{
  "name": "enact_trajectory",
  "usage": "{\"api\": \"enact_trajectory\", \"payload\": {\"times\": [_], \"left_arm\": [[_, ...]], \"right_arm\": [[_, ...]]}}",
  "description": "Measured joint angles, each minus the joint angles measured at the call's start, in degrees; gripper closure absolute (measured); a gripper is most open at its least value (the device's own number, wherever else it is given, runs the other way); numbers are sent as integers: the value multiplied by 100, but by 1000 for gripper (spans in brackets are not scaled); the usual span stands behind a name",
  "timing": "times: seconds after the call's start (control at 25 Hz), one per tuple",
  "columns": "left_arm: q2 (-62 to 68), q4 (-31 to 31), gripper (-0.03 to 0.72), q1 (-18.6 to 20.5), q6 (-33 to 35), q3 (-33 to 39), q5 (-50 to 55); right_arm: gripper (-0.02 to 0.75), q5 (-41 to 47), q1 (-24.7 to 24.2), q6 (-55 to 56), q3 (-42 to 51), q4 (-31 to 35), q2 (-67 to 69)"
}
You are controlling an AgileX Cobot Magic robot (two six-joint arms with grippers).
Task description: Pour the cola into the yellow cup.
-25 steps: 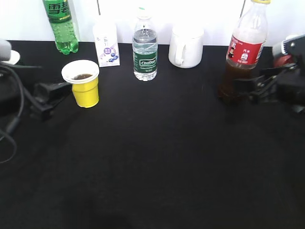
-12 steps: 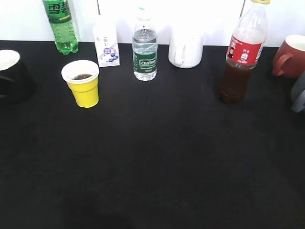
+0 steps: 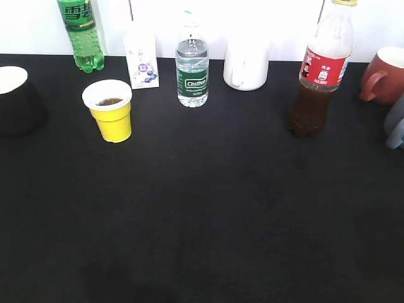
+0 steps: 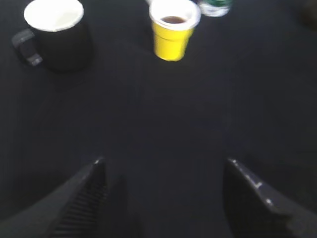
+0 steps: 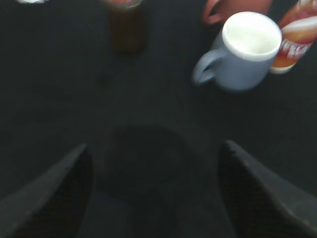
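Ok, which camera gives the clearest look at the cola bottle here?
The exterior view: the cola bottle stands whole and sharp, with red label, yellow cap and dark drink in its lower part. The right wrist view catches only its blurred dark base at the top edge. The left wrist view does not show it clearly.

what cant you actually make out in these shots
- Exterior view: both arms are out of frame; the green soda bottle is cut off at the top edge.
- Right wrist view: blur smears the pale blue mug and the orange-red can, so its lettering is unreadable.
- Left wrist view: the small yellow disposable cup shows a dark drink, depth unclear.
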Motion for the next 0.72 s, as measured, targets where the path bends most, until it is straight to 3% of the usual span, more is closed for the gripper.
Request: {"api": "enact_trajectory", "payload": {"times": [0.12,0.2,0.32,0.44,0.72], "left_arm": [[-1218,-56,138,0,214,157,709],[-1555,-32,138,0,241,466,862],[-1565,322,138,10,246,498,699],[-1565,322,150,10,253,520,583],[-1565,-18,157,10,259,787,-39]], "right_arm": [[144,1264,0,-45,89,-391,-1364],[144,1529,0,-45,354,-435,-2190],[144,1428,-6,-125,793,-344,-2502],[144,682,-6,-457,1020,172,-2504],[144,616,-6,-553,1019,243,-2509]]}}
